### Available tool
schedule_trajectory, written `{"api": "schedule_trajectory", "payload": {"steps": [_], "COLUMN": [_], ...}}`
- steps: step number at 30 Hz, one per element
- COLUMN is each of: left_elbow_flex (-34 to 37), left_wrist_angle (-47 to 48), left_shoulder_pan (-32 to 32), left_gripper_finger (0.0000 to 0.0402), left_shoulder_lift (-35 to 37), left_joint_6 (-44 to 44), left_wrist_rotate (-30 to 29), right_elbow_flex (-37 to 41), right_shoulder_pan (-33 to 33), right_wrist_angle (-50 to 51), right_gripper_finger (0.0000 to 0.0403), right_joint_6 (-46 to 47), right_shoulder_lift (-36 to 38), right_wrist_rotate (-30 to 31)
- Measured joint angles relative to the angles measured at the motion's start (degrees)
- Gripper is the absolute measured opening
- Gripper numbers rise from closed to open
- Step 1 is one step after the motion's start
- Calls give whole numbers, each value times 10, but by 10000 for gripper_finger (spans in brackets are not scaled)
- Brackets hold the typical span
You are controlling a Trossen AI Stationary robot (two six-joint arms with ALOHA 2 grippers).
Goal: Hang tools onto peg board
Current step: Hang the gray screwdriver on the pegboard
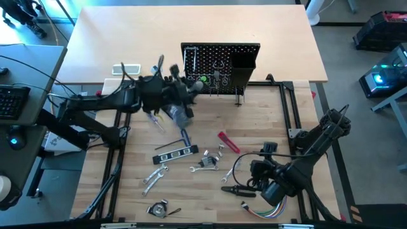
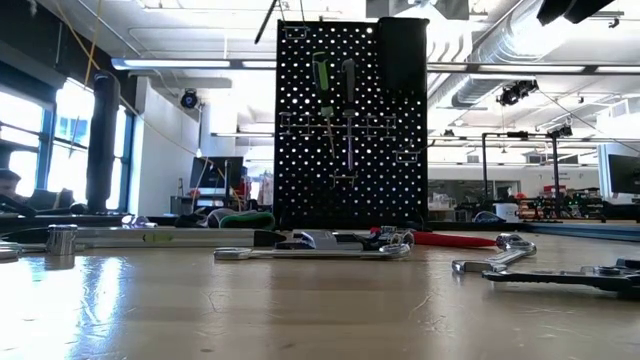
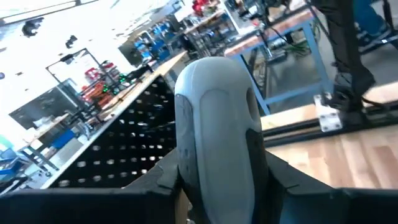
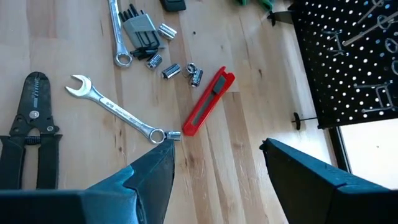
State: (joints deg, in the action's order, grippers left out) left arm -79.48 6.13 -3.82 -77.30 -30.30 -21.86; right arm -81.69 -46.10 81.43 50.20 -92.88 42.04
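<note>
The peg board [image 1: 219, 67] stands upright at the table's far middle, with a green-handled tool [image 2: 322, 75] and a slim dark tool [image 2: 347, 100] hanging on it. My left gripper [image 1: 183, 107] hovers just left of and in front of it, shut on a grey-handled tool [image 3: 214, 124]. On the table lie a black level [image 1: 173, 152], silver wrenches [image 1: 154, 175], a red-handled tool [image 1: 229, 143] and pliers [image 1: 238, 189]. My right gripper [image 4: 217, 180] stands open above the table's near right, over bare wood near the wrench [image 4: 115, 109]. My left gripper has the tool's grey handle [image 3: 217, 168] between its two dark fingers, which lie about level and point toward the peg board. The rounded grey end stands out past the fingers. The tool is lifted clear of the table; the fingers' pads are hidden behind the handle.
Loose sockets and a grey bit holder [image 4: 142, 28] lie mid-table. A bundle of coloured wires [image 1: 254, 207] and a tape measure [image 1: 159, 208] sit near the front edge. A blue-handled key [image 1: 184, 135] lies below the left gripper. Black frame rails [image 1: 289, 108] border the work area.
</note>
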Motion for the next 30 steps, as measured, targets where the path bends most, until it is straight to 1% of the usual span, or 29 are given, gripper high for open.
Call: {"api": "schedule_trajectory", "payload": {"steps": [3, 12, 16, 18, 22, 27, 30], "left_elbow_flex": [0, 1, 1, 1, 1, 1, 1], "left_wrist_angle": [-18, -150, -187, -194, -177, -95, -33], "left_shoulder_pan": [-13, -26, -34, -38, -55, -86, -107], "left_gripper_finger": [107, 107, 107, 107, 107, 107, 107], "left_shoulder_lift": [5, 5, 5, 7, 20, 60, 86], "left_joint_6": [0, -47, -69, -86, -114, -101, -72], "left_wrist_rotate": [17, 63, 64, 47, 12, 17, 22], "right_elbow_flex": [0, 0, 0, 0, 0, 0, 0], "right_shoulder_pan": [-6, -20, -24, -25, -25, -25, -25], "right_wrist_angle": [7, 13, 17, 17, 17, 16, 17], "right_gripper_finger": [240, 240, 240, 240, 240, 240, 240], "right_joint_6": [12, 41, 51, 52, 53, 53, 53], "right_shoulder_lift": [0, 0, 0, 0, 0, 0, 0], "right_wrist_rotate": [0, 0, 5, 5, 6, 5, 5]}}
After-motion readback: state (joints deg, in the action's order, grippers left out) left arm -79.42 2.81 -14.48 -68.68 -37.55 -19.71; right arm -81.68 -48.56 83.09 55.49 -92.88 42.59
